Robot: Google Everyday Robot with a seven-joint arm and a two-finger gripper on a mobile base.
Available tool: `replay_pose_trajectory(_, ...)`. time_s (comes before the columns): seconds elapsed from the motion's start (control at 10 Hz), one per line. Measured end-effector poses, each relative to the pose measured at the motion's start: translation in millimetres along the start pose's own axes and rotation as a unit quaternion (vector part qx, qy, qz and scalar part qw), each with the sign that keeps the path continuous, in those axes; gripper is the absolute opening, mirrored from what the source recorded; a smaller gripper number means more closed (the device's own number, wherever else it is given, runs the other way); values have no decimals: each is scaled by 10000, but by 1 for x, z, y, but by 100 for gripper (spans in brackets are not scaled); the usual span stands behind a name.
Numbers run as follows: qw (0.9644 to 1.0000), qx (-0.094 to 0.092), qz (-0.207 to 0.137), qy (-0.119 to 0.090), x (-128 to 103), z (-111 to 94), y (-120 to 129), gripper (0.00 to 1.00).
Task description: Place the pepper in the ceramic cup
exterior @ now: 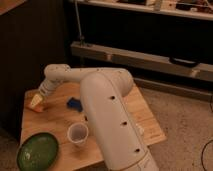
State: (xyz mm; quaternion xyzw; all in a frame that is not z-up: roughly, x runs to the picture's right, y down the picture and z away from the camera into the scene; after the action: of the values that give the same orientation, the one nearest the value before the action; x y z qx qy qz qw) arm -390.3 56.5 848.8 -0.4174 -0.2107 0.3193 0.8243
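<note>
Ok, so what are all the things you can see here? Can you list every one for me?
table: one, light wood, middle of the view.
plate: one, green, front left corner of the table.
ceramic cup: one, white, upright, just right of the plate.
blue block: one, blue, middle of the table, beside the arm.
pepper: one, orange-red, far left edge of the table, right at the gripper.
shelf: one, grey metal, behind the table.
floor: speckled grey, right of the table.
arm: one, white, stretched from the front across the table to the left.
gripper: one, pale, over the table's far left edge by the pepper, jaws open.
</note>
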Motion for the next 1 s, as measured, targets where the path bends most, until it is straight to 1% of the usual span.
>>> replay_pose_trajectory(0.1, 9998, 82, -184, 10, -1, 5, 1, 80)
replay_pose_trajectory(0.2, 9986, 180, -490, 40, -5, 12, 5, 80)
replay_pose_trajectory(0.3, 9967, 352, -719, 129, -5, 20, 9, 80)
replay_pose_trajectory(0.4, 9945, 637, -819, 151, -3, 22, 6, 80)
replay_pose_trajectory(0.5, 9923, 862, -878, 122, 0, 25, 5, 80)
replay_pose_trajectory(0.6, 9915, 917, -918, 71, 4, 30, 3, 80)
replay_pose_trajectory(0.7, 9910, 948, -940, 41, 10, 33, -7, 80)
replay_pose_trajectory(0.8, 9910, 941, -948, 18, 12, 34, -13, 80)
replay_pose_trajectory(1.0, 9920, 779, -987, -51, 11, 46, -16, 80)
